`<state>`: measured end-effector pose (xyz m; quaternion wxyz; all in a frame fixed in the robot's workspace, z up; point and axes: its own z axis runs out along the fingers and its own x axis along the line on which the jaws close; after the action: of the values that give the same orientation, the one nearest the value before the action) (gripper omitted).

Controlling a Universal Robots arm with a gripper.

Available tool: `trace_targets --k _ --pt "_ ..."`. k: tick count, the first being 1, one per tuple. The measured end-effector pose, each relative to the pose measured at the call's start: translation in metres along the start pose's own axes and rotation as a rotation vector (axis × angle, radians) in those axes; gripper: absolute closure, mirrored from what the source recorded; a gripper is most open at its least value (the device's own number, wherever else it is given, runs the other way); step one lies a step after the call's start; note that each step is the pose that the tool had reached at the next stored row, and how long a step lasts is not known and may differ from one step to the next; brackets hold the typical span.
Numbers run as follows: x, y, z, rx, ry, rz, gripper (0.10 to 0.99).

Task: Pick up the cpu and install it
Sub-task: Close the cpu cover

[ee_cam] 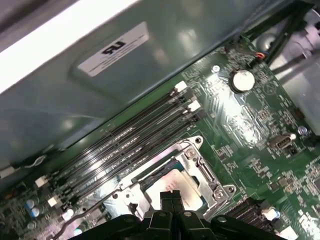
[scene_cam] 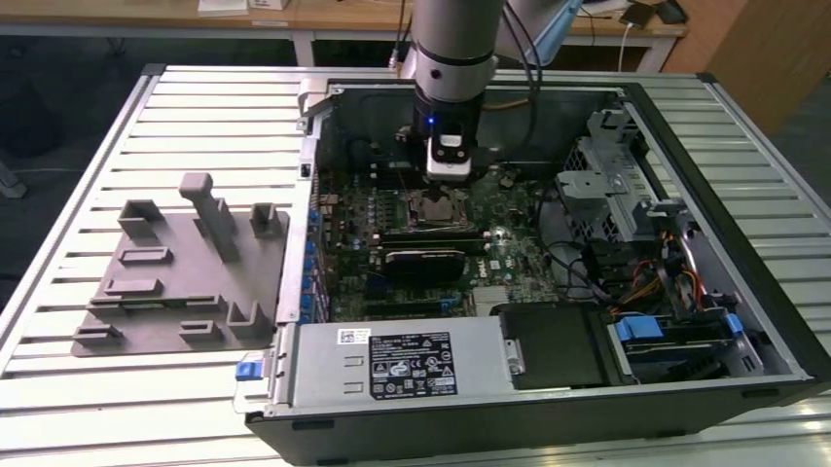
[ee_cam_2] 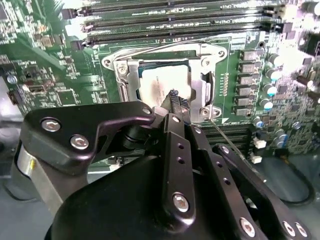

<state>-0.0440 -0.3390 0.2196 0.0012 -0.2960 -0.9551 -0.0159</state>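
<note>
Silver metal shows directly under the fingertips: the cpu (ee_cam_2: pixel 159 86) lies flat inside the motherboard socket, ringed by the bright steel socket frame (ee_cam_2: pixel 209 92). The gripper (ee_cam_2: pixel 173 96) points down at it with its two black fingers pressed together, no gap between them and nothing clamped in them. The tips sit over the cpu's top face, near one edge; I cannot tell whether they touch it or hover just above.

In the first wrist view the joined tips of the gripper (ee_cam: pixel 172 196) stand at the near side of the cpu (ee_cam: pixel 181 181), and the long dark memory slots (ee_cam: pixel 125 150) run side by side just beyond the frame, on the far side from the gripper.

In the exterior view the gripper (scene_cam: pixel 447 180) hangs from the arm inside the open computer case (scene_cam: pixel 766 292), right above the socket on the green motherboard (scene_cam: pixel 513 243). A black rectangular block (scene_cam: pixel 422 261) lies on the board just beside the socket. Well apart from the gripper, toward the exterior view's left, a grey fixture (scene_cam: pixel 182 282) rests on the slatted table (scene_cam: pixel 195 117).
</note>
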Motion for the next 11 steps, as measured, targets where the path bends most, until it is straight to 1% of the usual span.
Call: trace_targets --k 11 --pt "0.0000 0.0000 0.0004 0.002 0.0044 -0.148 0.980"
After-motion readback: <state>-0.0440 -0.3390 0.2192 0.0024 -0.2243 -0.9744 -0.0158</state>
